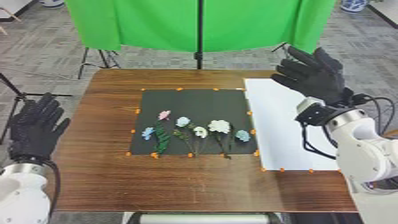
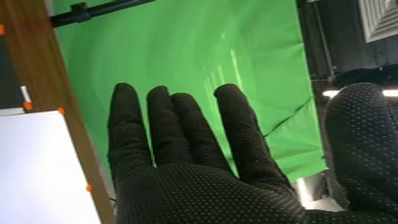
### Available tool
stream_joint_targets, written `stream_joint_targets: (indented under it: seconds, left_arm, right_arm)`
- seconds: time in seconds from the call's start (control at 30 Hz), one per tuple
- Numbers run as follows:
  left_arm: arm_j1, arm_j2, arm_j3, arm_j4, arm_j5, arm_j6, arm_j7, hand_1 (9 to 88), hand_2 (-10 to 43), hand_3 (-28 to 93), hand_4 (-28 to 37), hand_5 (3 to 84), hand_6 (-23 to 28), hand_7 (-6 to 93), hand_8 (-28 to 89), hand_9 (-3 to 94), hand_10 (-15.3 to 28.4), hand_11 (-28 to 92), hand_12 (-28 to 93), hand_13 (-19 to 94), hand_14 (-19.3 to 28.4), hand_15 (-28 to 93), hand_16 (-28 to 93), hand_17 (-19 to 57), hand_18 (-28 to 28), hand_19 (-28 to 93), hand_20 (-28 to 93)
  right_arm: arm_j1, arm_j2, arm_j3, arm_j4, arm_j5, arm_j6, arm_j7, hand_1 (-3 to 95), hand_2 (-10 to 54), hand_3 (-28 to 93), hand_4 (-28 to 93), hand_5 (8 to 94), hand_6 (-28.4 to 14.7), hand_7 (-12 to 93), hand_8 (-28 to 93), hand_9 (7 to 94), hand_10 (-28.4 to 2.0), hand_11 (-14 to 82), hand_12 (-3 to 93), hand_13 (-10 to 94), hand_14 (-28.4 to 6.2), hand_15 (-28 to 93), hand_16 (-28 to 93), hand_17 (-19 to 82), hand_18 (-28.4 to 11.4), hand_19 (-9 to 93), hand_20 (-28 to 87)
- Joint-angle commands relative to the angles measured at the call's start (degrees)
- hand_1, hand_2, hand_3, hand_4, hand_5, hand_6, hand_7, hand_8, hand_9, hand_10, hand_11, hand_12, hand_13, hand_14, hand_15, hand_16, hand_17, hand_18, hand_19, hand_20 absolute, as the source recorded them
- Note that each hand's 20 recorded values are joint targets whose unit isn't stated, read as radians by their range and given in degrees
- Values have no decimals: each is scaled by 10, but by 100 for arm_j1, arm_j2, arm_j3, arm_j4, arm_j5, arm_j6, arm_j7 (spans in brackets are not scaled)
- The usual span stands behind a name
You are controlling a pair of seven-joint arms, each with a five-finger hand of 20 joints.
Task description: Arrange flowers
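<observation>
The right hand point(image 1: 313, 75) is raised over the far right corner of the white sheet, open, holding nothing. Its glove, the right hand point(image 2: 195, 192), shows straight, spread fingers in the right wrist view. Off the table's left edge is the left hand point(image 1: 35, 130), open with fingers extended. On the black mat point(image 1: 191, 95) lie several flowers in a row: a pink flower point(image 1: 164, 115) with a leafy green stem, a light blue flower point(image 1: 147, 133), a pale flower point(image 1: 183, 121), a white flower point(image 1: 201, 132), a larger white flower point(image 1: 219, 126) and another blue flower point(image 1: 242, 135).
The white sheet point(image 1: 289, 135) lies right of the mat, with orange markers around both. The brown table point(image 1: 178, 185) extends toward the robot. A green cloth point(image 1: 142, 25) hangs behind it, with a black pole point(image 1: 200, 35) in front.
</observation>
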Motion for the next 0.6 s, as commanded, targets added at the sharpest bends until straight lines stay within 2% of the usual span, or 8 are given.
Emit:
stream_joint_targets:
  seconds: [0.03, 0.13, 0.47, 0.6]
  left_arm:
    - [135, -55, -8, -68, -2, -93, 132, 235, 121, 723, -283, 346, 56, 64, -79, 222, 111, 132, 47, 121, 71, 119, -74, -76, 93, 207, 87]
    - [174, -102, -12, -94, -11, -112, 134, 236, 121, 723, -283, 349, 56, 66, -79, 230, 112, 135, 48, 127, 74, 121, -73, -76, 95, 211, 88]
    - [107, -36, 3, -100, -68, -165, 208, 236, 120, 722, -283, 357, 57, 67, -79, 247, 116, 141, 50, 139, 80, 126, -71, -71, 100, 214, 87]
    - [205, -120, -18, -152, -70, -188, 197, 237, 120, 722, -283, 362, 60, 67, -79, 252, 118, 144, 52, 145, 83, 128, -70, -70, 103, 219, 89]
  right_arm:
    - [-107, -63, 60, -100, 15, -102, -20, 140, 78, 740, -231, 374, -63, 63, -81, 343, -162, 23, 116, 278, -122, 80, 162, 141, -173, 237, 196]
    - [-70, -65, 37, -121, 35, -129, -9, 141, 77, 740, -229, 382, -75, 54, -79, 344, -161, 24, 115, 279, -120, 78, 161, 142, -172, 238, 196]
    - [-7, -60, 55, -160, -23, -159, -80, 143, 74, 743, -228, 394, -99, 43, -79, 350, -159, 26, 114, 280, -116, 77, 161, 143, -171, 237, 197]
    - [-9, -85, 45, -154, -30, -190, -57, 144, 72, 745, -228, 400, -116, 34, -81, 353, -158, 26, 112, 279, -119, 77, 162, 142, -171, 241, 199]
